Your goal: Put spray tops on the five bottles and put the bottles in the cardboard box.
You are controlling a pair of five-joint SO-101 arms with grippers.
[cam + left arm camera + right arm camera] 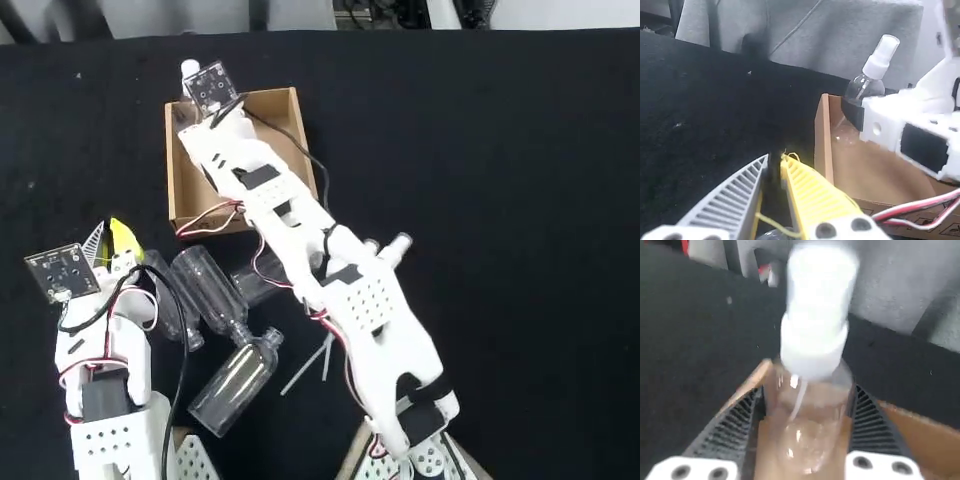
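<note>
While the black counter [500, 200] is carrying everything, the right arm [340, 290] is hanging stretched out over the cardboard box [180, 190]. The left arm [105, 360] is waiting at the front-left of the counter. Its yellow and grey jaws are pinched together on nothing and are pointing past the box's left side.

The right arm's jaws are clasping a capped bottle [810, 440] by its body, one jaw on each side. The bottle is standing upright over the far-left corner of the box, with its white spray top [815, 315] pointing up. Whether its base is touching the box floor, I cannot tell.

Bare bottles are lying on their sides beside the box [205, 290] [232, 378], with others partly hidden under the arms. A loose spray top [397, 245] is sitting just beside the right arm, and thin tubes [315, 360] are lying near it.

The step in hand is probably setting this bottle into the box. Doing it well is calling for a straight descent tight into that corner, leaving room for four more. The jaws should be letting go only once the base is resting. They should then be opening just enough and rising straight up, so that they are not catching the spray top and tipping the light bottle.
</note>
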